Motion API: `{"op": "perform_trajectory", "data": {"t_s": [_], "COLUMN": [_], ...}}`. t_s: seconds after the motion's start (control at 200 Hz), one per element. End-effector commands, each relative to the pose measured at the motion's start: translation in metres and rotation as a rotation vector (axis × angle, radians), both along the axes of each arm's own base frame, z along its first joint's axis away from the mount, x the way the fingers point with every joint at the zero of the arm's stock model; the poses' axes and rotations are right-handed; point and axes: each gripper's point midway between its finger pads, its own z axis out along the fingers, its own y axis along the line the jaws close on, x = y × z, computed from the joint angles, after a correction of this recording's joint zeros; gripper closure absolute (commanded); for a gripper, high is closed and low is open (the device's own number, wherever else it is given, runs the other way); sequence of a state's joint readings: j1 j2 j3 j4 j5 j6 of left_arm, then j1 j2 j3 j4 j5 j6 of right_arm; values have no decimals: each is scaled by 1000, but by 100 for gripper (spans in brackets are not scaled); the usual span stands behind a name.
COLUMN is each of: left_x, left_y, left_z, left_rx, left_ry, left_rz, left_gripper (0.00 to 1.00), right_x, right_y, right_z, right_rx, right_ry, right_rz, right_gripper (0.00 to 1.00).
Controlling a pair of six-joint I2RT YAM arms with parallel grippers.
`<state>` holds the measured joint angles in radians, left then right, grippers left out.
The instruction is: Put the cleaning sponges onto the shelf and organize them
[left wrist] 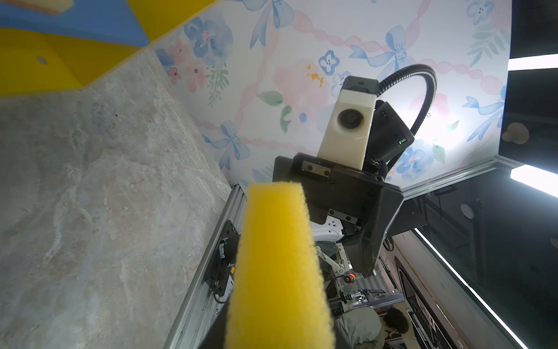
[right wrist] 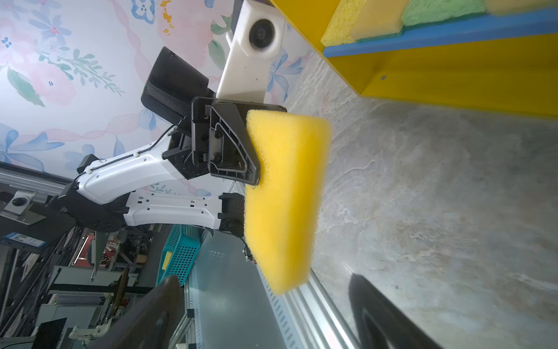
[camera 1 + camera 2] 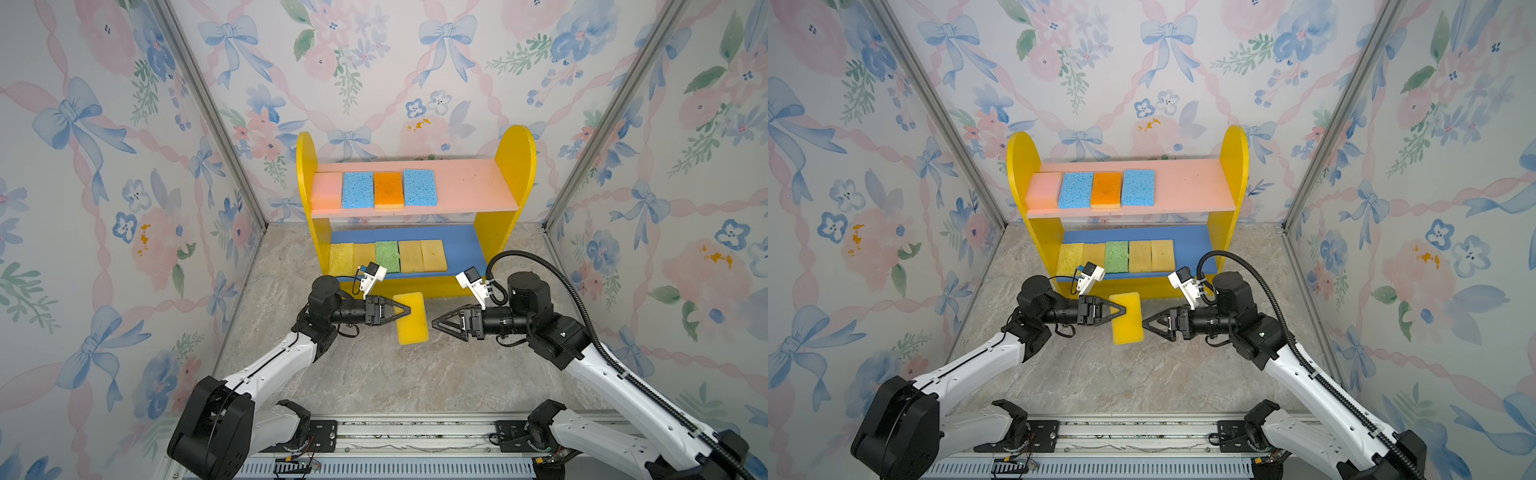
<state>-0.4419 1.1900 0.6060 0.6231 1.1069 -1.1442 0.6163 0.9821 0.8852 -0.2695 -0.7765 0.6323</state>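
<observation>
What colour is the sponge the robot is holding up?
Bright yellow. The sponge shows best in the right wrist view.

A coarse, open-pored yellow foam sponge (image 2: 287, 193), a smooth matt-painted shelf (image 3: 515, 166), a marbled stone-look tabletop (image 3: 374, 374), floral printed matt wall panels (image 3: 374, 62) and a grooved, dull metal rail (image 3: 415, 434).

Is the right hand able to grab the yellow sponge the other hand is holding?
Probably yes: the right hand is open, faces the yellow sponge, and nothing sits between them.
</observation>
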Motion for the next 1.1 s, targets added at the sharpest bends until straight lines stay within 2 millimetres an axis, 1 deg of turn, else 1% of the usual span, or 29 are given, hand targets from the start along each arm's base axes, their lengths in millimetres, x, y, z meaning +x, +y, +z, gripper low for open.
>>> {"op": "perform_trajectory", "data": {"t_s": [0.0, 0.13, 0.24, 0.44, 0.625, 0.765, 1.02, 1.065, 1.095], "left_x": [-10, -9, -8, -5, -2, 1, 4, 4, 4], "left_y": [2, 2, 2, 1, 3, 4, 9, 9, 10], "left_z": [11, 14, 16, 14, 18, 16, 18, 18, 18], "left_rx": [-16, -20, -22, -19, -23, -21, -23, -24, -24], "left_ry": [-52, -62, -67, -63, -71, -67, -67, -70, -69], "left_rz": [-34, -32, -29, -20, -3, 9, 28, 27, 29], "left_gripper": [68, 71, 75, 76, 77, 78, 79, 79, 79], "right_x": [-7, -9, -10, -18, -19, -19, -18, -18, -18], "right_y": [15, 25, 30, 40, 40, 39, 39, 38, 38], "right_z": [3, -6, -9, -14, -18, -20, -24, -24, -24], "right_rx": [50, 45, 60, 76, 72, 72, 64, 64, 64], "right_ry": [6, 35, 49, 65, 78, 84, 100, 100, 100], "right_rz": [69, 96, 101, 126, 124, 112, 103, 101, 101], "right_gripper": [14, 19, 23, 32, 39, 44, 46, 47, 50]}}
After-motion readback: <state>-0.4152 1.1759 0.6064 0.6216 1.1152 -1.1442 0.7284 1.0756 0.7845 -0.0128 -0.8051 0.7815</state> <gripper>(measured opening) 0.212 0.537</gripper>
